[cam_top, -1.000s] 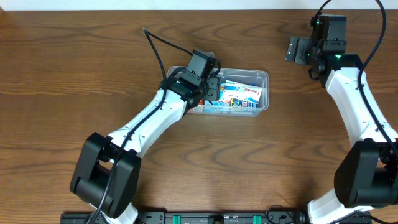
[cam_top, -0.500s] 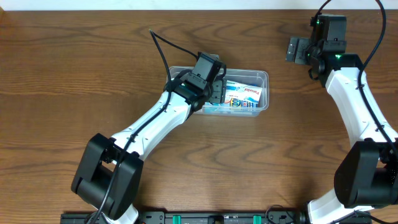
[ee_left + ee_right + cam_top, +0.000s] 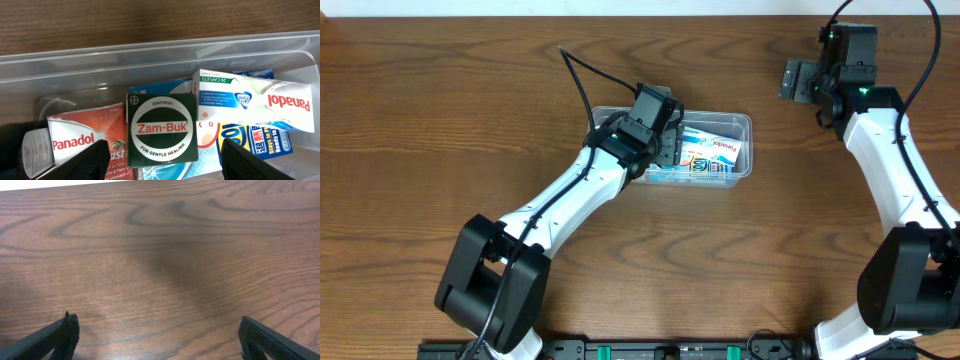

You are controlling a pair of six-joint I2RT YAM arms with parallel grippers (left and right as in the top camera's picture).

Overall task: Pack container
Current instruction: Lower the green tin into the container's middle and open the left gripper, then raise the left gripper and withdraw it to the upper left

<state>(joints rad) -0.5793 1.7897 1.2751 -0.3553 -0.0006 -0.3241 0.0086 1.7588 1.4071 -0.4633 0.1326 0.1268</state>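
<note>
The left gripper [image 3: 167,162] is seen with its fingers [image 3: 95,160] spread wide and nothing held between them. It is poised over the left end of the container [image 3: 748,150]. Straight under the gap a green Zam-Buk box [image 3: 161,130] lies flat. A red Panadol box [image 3: 82,137] is set just beside it on one side. On the other side a white Panadol box [image 3: 250,102] is laid tilted across a blue box [image 3: 250,142], its corner meeting the Zam-Buk box. A dark item with a white label [image 3: 35,150] is cut off at the frame edge and cannot be made out.

The container is placed in the far half of the table [image 3: 420,150], about midway between the left and right edges. A black cable [image 3: 582,70] is looped over the wood behind the left arm.

The right gripper [image 3: 798,82] is held open near the far right corner, with only bare wood under it.
</note>
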